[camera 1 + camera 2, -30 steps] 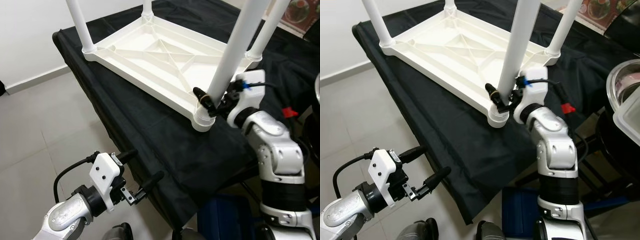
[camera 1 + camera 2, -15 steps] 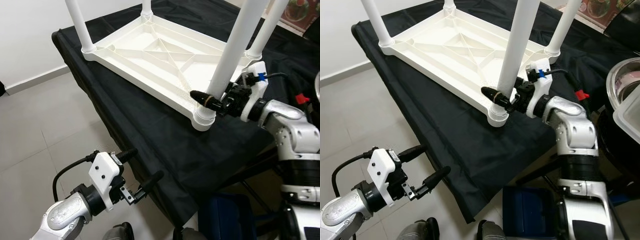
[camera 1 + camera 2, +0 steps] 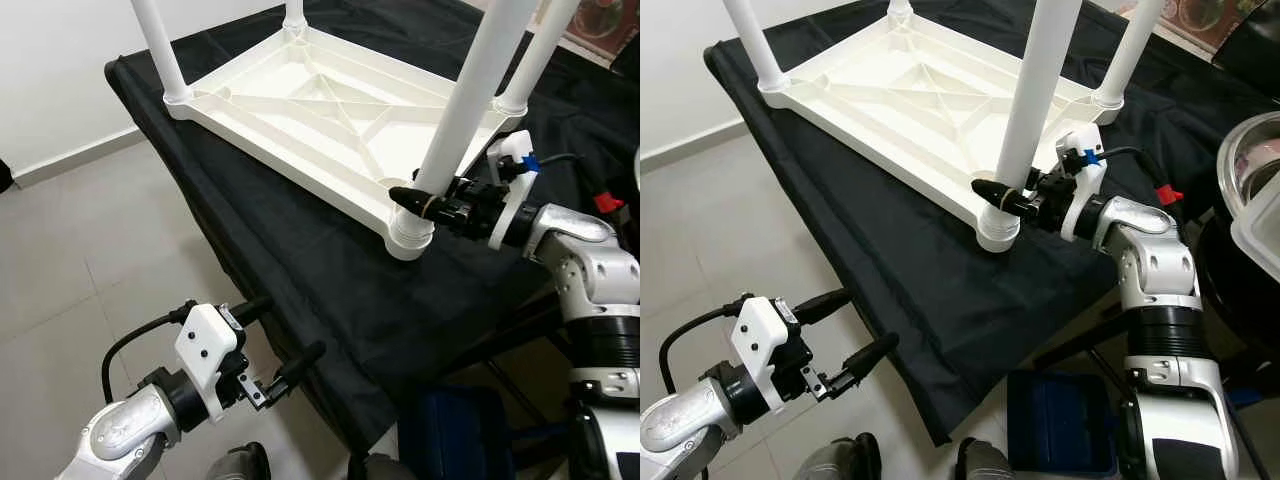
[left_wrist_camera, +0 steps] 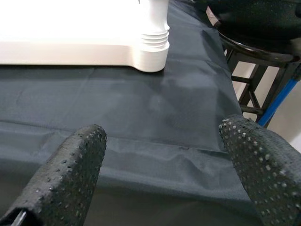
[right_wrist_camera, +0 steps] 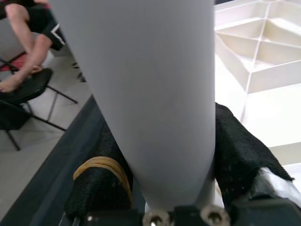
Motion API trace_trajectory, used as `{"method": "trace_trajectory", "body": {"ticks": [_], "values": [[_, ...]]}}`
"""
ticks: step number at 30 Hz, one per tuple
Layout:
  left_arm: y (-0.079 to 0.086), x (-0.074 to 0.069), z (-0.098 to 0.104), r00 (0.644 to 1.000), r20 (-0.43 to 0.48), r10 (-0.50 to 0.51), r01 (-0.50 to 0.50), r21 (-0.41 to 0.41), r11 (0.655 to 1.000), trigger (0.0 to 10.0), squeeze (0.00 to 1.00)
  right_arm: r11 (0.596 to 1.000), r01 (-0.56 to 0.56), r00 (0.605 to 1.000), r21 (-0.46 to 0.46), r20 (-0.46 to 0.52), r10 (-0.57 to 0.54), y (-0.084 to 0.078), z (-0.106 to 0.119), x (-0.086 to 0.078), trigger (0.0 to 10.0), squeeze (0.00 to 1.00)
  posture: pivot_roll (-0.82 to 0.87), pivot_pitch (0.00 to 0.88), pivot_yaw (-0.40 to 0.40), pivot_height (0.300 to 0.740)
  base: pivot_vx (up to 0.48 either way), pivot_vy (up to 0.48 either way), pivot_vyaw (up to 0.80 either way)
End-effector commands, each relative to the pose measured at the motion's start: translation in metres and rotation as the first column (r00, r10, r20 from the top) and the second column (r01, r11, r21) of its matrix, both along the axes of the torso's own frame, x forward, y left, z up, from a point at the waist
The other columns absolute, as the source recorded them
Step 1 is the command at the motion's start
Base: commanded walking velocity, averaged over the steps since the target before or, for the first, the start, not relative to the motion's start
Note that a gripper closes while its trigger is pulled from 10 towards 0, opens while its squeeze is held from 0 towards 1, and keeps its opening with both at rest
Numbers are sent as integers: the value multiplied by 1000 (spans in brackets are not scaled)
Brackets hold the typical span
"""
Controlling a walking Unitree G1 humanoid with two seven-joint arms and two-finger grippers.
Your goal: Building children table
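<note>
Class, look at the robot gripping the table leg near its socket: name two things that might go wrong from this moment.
1. The right gripper clamps the near table leg low, just above its socket; the tall leg could tilt or bind.
2. The upturned tabletop rests on loose black cloth near the edge, and the left gripper hangs open off it, so a push might slide it.

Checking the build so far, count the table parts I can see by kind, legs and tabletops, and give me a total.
White legs: 4
White tabletop, upside down on the black cloth: 1
Total: 5
</note>
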State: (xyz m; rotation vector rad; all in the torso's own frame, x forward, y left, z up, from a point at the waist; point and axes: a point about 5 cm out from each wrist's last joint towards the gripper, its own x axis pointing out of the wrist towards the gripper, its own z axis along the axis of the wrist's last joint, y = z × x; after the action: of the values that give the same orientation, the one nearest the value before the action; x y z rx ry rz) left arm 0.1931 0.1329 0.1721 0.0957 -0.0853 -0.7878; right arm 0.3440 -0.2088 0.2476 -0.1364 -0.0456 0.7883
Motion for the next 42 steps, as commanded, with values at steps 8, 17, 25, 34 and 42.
{"method": "trace_trajectory", "body": {"ticks": [8, 17, 25, 34, 42], "values": [[1, 0, -3, 1000, -16, -16, 16, 12, 1000, 10000, 0, 796, 605, 796, -28, -18, -606, 19, -39, -19, 0, 0, 21, 230, -35, 740, 0, 0, 0], [-1, 1, -3, 1000, -12, -23, 23, 6, 1000, 10000, 0, 782, 624, 780, -6, -56, -623, 55, -57, -39, 0, 0, 19, 218, -36, 740, 0, 0, 0], [-3, 2, -5, 1000, -14, -24, 24, 4, 1000, 10000, 0, 870, 492, 870, 9, -5, -492, 62, -40, -33, 10000, 0, 10, 213, -46, 740, 0, 0, 0], [-6, -1, -7, 999, -21, -26, 26, 0, 1000, 10000, 0, 977, 213, 977, 16, 27, -213, 48, -20, -22, 10000, 1000, 19, 212, -57, 740, 0, 0, 0], [-5, -3, -6, 1000, -20, -22, 22, -1, 1000, 10000, 0, 997, -60, 998, -57, -35, 58, 36, -24, -16, 10000, 0, 27, 206, -58, 740, 0, 0, 0]]}}
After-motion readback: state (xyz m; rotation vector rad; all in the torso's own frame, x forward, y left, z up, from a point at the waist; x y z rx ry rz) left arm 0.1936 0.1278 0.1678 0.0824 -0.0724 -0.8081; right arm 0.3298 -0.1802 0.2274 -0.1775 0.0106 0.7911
